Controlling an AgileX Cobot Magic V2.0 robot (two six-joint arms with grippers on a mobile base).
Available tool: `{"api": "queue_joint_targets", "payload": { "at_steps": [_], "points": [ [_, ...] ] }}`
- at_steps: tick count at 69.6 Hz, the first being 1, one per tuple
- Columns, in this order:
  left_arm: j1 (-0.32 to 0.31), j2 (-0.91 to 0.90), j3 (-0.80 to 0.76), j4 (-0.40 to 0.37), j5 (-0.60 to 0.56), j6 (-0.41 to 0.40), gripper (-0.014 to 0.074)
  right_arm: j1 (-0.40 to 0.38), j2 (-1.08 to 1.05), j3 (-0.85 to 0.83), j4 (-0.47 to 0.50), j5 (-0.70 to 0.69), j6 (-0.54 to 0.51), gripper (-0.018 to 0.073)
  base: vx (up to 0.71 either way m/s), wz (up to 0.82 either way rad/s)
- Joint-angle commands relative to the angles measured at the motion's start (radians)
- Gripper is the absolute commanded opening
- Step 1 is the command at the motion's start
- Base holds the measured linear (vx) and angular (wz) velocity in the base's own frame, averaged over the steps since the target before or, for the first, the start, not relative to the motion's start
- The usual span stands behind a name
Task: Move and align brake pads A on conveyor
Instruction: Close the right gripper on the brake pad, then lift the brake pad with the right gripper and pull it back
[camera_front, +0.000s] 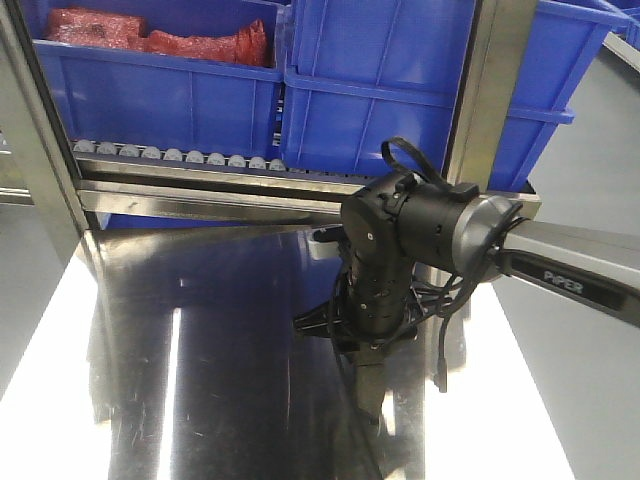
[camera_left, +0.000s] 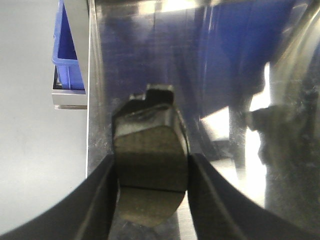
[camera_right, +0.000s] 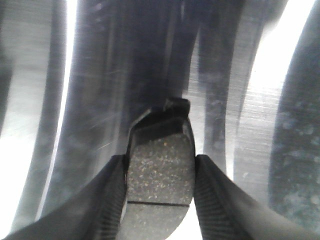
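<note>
In the left wrist view my left gripper (camera_left: 152, 172) is shut on a dark-grey brake pad (camera_left: 150, 160), its groove running across between the fingers (camera_left: 95, 200). The pad hangs over the shiny steel conveyor (camera_left: 150, 45). My right gripper (camera_right: 160, 175) is likewise shut on a speckled grey brake pad (camera_right: 160, 165), held above the steel surface (camera_right: 100, 75). The front view shows one black arm (camera_front: 420, 225) reaching in from the right, its gripper (camera_front: 370, 390) pointing down over the conveyor (camera_front: 220, 360). The conveyor is in view.
A roller rack (camera_front: 180, 157) with blue bins (camera_front: 380, 90) stands behind the steel conveyor; one bin (camera_front: 150, 70) holds red bagged items (camera_front: 160, 38). A blue bin (camera_left: 67, 50) and grey floor (camera_left: 30, 150) lie left of the conveyor's edge.
</note>
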Motion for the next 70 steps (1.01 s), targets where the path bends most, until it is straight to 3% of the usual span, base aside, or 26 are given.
{"api": "queue_joint_targets", "payload": {
  "at_steps": [1, 17, 52, 70],
  "points": [
    [-0.007, 0.011, -0.025, 0.023, -0.073, 0.0, -0.0006, 0.018, -0.098, -0.025, -0.025, -0.001, -0.039, -0.0011, 0.0, 0.0],
    [-0.007, 0.011, -0.025, 0.023, -0.073, 0.0, -0.0006, 0.068, -0.175, -0.025, -0.091, 0.004, -0.054, -0.0011, 0.0, 0.0],
    [-0.007, 0.011, -0.025, 0.023, -0.073, 0.0, -0.0006, 0.185, -0.337, -0.025, -0.134, 0.002, -0.053, -0.0011, 0.0, 0.0],
    [-0.007, 0.011, -0.025, 0.023, -0.073, 0.0, -0.0006, 0.196, -0.444, -0.001, -0.182, -0.006, -0.036, -0.0011, 0.0, 0.0]
  ]
}}
